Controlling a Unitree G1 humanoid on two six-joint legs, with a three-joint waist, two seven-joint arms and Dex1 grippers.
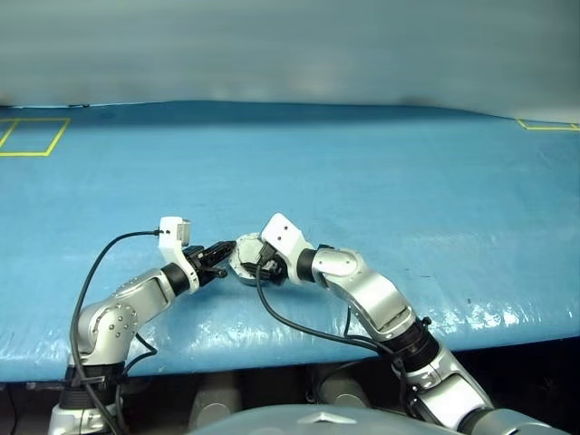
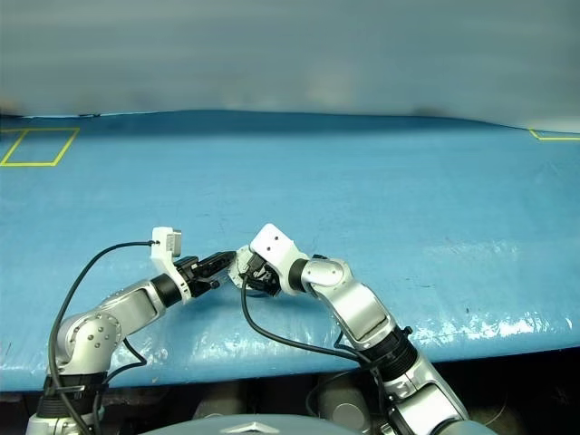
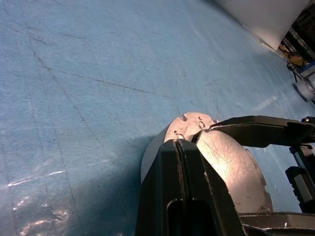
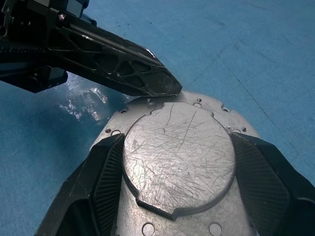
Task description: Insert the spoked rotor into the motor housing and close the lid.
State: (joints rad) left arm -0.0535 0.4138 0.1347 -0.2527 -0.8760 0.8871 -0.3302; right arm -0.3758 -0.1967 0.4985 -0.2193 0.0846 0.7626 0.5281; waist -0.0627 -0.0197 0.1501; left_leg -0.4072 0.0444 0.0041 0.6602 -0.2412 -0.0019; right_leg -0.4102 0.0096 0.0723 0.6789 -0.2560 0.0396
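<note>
Both grippers meet at the lid (image 4: 179,155), which lies closed on the motor housing (image 3: 150,157). Right gripper (image 4: 179,167) straddles the lid, fingers wide against its sides. Left gripper (image 4: 170,88), fingers together and empty, touches the lid's far rim.

Scratched pale grey round metal lid (image 4: 179,157); bright blue wrinkled table (image 1: 362,163) with yellow outlined rectangles; black claw fingers (image 4: 106,184).

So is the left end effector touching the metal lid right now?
Touching. In the right wrist view the shut left end effector rests its tip on the rim of the lid, no gap visible; the right end effector grips it.
</note>
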